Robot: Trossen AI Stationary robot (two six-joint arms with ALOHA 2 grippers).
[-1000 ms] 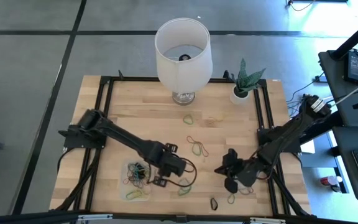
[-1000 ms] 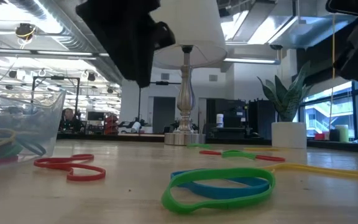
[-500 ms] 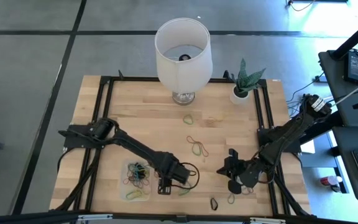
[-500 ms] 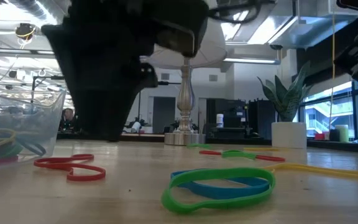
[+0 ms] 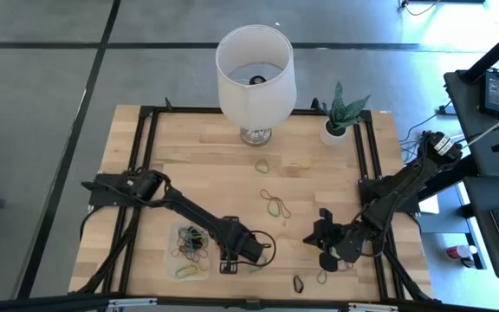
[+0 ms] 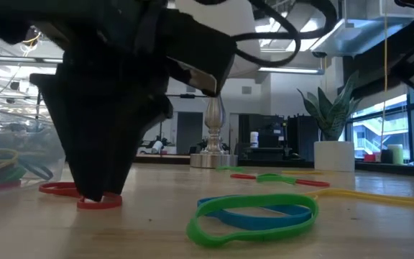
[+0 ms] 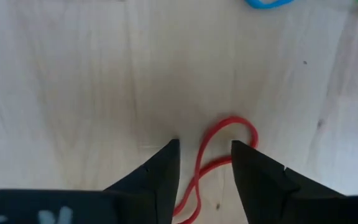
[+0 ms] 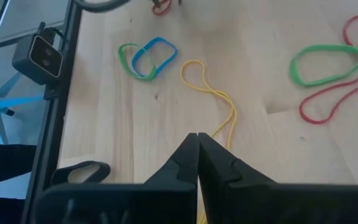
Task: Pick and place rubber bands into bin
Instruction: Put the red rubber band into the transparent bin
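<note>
My left gripper (image 7: 205, 150) is open, pointing down at the table right of the clear bin (image 5: 178, 232). Its fingers stand on either side of a red rubber band (image 7: 230, 132) that lies flat on the wood; in the low view (image 6: 95, 196) its tips are down at the band (image 6: 105, 204). Whether they touch it I cannot tell. The bin holds several coloured bands (image 5: 192, 248). My right gripper (image 8: 197, 138) is shut and empty above the table's near right (image 5: 317, 236), over a yellow band (image 8: 216, 96).
A green-and-blue band (image 6: 254, 216) lies right of my left gripper, also in the right wrist view (image 8: 146, 57). A green and a red band (image 5: 275, 206) lie mid-table, a green one (image 5: 262, 165) farther back, a black one (image 5: 299, 283) at the near edge. A lamp (image 5: 254, 74) and a plant pot (image 5: 336, 132) stand at the far edge.
My left gripper has gone from beside the bin toward the table's near edge and down, until its fingertips stand at the table around the red band. The band has stayed where it was.
</note>
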